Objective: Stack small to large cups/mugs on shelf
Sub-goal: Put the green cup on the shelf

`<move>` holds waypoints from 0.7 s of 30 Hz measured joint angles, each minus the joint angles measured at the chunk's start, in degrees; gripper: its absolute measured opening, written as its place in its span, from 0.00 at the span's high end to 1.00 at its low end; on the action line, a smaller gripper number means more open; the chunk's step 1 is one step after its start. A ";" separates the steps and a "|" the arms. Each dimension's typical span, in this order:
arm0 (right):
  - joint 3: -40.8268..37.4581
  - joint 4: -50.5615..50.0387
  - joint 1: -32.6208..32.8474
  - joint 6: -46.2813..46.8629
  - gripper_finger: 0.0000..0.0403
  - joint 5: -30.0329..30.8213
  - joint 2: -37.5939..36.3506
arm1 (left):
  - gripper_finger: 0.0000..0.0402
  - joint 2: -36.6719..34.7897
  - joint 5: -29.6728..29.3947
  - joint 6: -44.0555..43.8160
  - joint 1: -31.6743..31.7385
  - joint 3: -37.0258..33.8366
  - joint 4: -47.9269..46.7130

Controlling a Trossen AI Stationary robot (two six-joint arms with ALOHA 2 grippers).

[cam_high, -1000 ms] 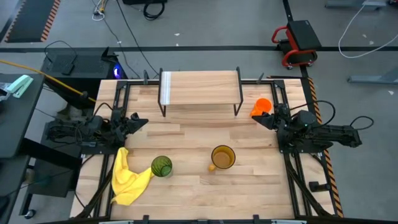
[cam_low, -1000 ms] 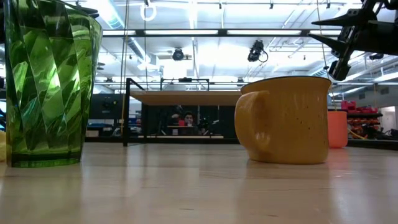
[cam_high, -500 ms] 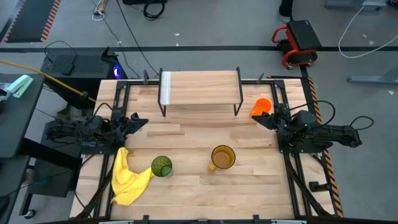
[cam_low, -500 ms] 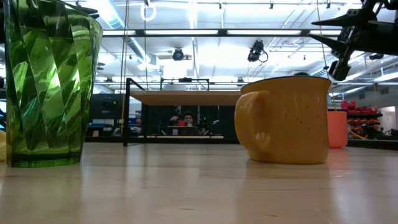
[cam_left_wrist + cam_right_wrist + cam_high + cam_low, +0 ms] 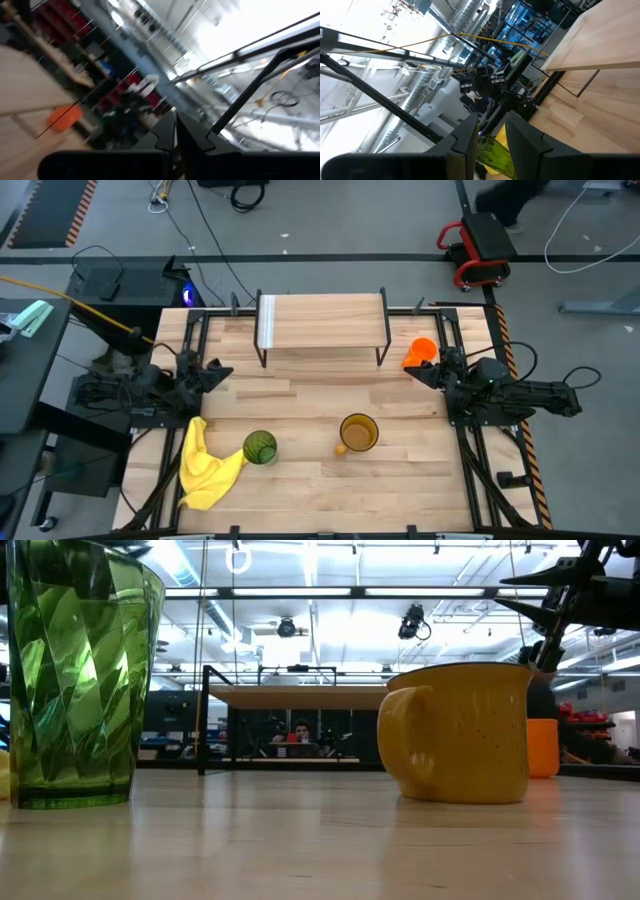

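I see bare table (image 5: 400, 480) between the shelf (image 5: 322, 317) at the far edge and three cups: green tumbler (image 5: 260, 447), amber mug (image 5: 358, 433), orange mug (image 5: 422, 352) near the right gripper (image 5: 422, 369). Its fingers are spread, empty. The left gripper (image 5: 222, 370), at the left edge, is pressed together, empty.

A yellow cloth (image 5: 205, 467) lies crumpled on the slatted wooden bench (image 5: 400, 480), near the left tool and well apart from the right one; a red and black cart (image 5: 478, 246) stands on the grey floor beyond the bench, on the right tool's side; a dark box (image 5: 108, 280) with cables sits off the bench behind the left tool; a person (image 5: 301, 735) shows far across the room in the low view, under bright ceiling lights (image 5: 300, 592).
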 joint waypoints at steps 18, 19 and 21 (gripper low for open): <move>0.00 -0.31 0.01 -0.02 0.74 0.00 0.02 | 0.96 16.17 3.10 10.27 -0.04 27.83 -26.03; 0.00 -0.31 0.01 0.00 0.74 0.00 0.02 | 0.96 17.92 3.10 10.20 -0.04 29.85 -28.87; 0.00 -0.31 0.01 0.00 0.74 0.00 0.02 | 0.96 21.22 3.12 9.12 -0.04 33.97 -34.62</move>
